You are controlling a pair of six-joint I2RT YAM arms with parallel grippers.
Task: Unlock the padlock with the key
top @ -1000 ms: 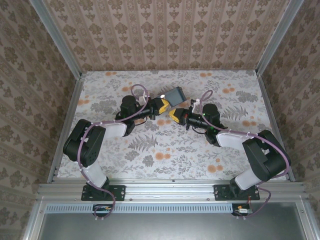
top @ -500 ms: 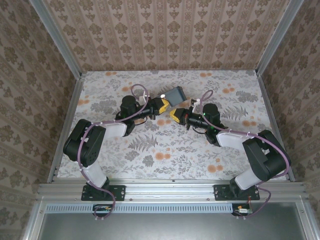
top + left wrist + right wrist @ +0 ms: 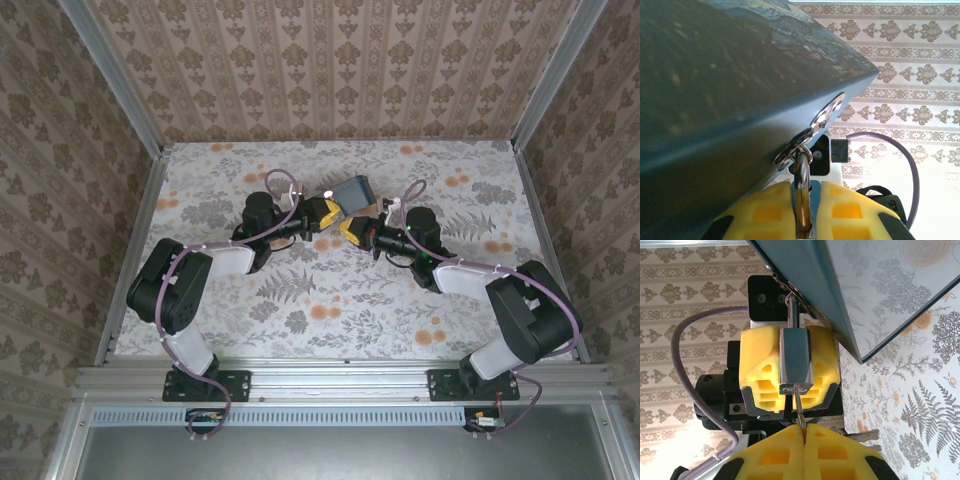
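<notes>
Seen from above, two robot arms meet over the far middle of a floral-patterned counter [image 3: 330,290], beside a dark blue tin [image 3: 850,285] that is tipped up off the surface. The left hand [image 3: 805,189] is closed almost fully on the small padlock [image 3: 796,362], gripping its body between yellow fingers. The padlock's thin shackle runs up through the tin's hasp [image 3: 826,111]. The right hand [image 3: 804,432] is shut tight on the key [image 3: 800,407], and spare keys [image 3: 862,436] dangle just beside it. Over the last second the left hand has crept slightly toward the right, narrowing the gap between them. In the right wrist view the key's blade now reaches the padlock's lower face, at the keyhole, though we cannot tell how deep it sits. We judge that insertion is just starting, with the push home and the turn yet to come.
</notes>
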